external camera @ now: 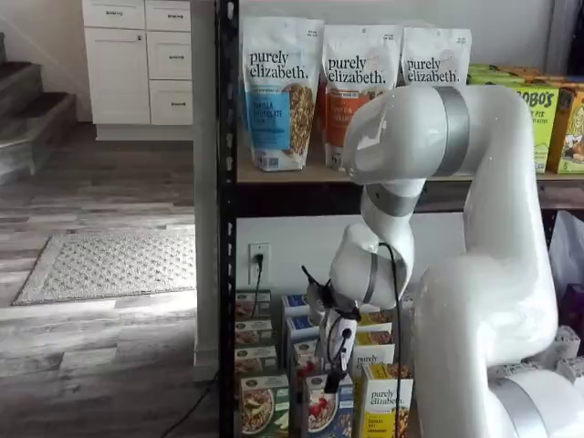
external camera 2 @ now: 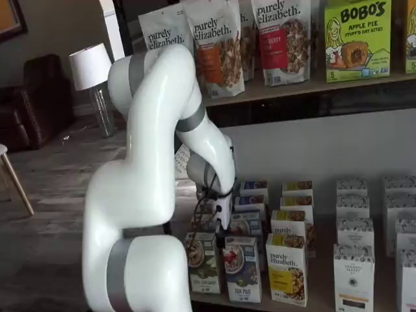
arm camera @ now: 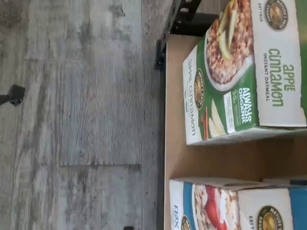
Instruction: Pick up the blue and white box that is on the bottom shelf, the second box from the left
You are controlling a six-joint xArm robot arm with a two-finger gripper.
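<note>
The blue and white box (external camera: 325, 407) stands upright at the front of the bottom shelf (external camera 2: 325, 300), behind the hand (external camera: 339, 342), with a green-and-white carton (external camera: 265, 405) just beside it on one flank and a yellow-and-white carton (external camera: 387, 401) on the other. The hand hangs in front of the front row, touching no carton. Its fingers are fully open and hold nothing.
</note>
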